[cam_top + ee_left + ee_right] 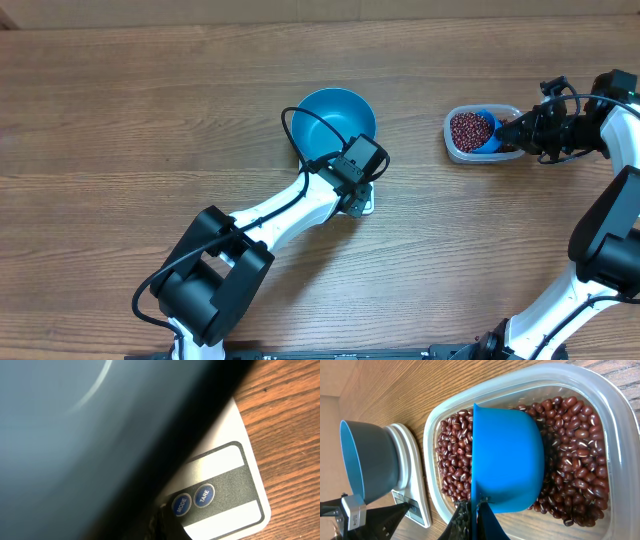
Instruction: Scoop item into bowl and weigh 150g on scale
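The blue bowl (335, 120) stands on the white scale (366, 205), which is mostly hidden under my left gripper (356, 188). In the left wrist view the bowl's wall (75, 435) fills the left, blurred. My left gripper (162, 525) is shut, its dark tip at the scale's (225, 467) MODE button (181, 504), beside TARE (203, 495). My right gripper (476, 520) is shut on the handle of a blue scoop (507, 460), which lies tipped on its side on the red-brown beans (570, 460) in the clear tub (615, 400). The bowl's inside looks empty.
The clear tub (449, 140) of beans (468, 128) sits right of the bowl, with the scoop (487, 133) and my right gripper (515, 130) over its right half. From the right wrist, the bowl (367, 460) and scale (412, 475) stand just left of the tub.
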Tool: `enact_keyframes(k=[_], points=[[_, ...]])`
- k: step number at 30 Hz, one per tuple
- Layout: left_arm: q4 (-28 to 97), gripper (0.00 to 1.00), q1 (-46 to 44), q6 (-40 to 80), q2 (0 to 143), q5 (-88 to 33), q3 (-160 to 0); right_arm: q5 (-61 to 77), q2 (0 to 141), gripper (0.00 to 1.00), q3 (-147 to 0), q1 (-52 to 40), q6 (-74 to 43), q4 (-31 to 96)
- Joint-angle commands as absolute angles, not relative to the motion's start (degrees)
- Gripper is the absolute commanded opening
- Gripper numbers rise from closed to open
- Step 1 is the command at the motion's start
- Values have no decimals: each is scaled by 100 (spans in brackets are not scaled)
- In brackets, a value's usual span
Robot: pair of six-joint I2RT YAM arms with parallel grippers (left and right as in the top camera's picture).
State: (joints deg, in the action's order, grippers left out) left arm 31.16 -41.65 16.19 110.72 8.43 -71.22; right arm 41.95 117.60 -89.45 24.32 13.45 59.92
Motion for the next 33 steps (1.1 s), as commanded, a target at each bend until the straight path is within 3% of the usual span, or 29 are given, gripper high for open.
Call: enact_keyframes(k=[1,11,33], points=[[3194,4,-4171,1678,11041,891,-7391,3581,11977,4,-8744,2257,1330,5839],[3787,4,-4169,1675,10328,893,-7736,3581,11977,4,-8744,2257,1330,5815],[3879,4,-4180,1763,11297,746,-7561,3579,11977,4,-8744,2257,1330,5769]])
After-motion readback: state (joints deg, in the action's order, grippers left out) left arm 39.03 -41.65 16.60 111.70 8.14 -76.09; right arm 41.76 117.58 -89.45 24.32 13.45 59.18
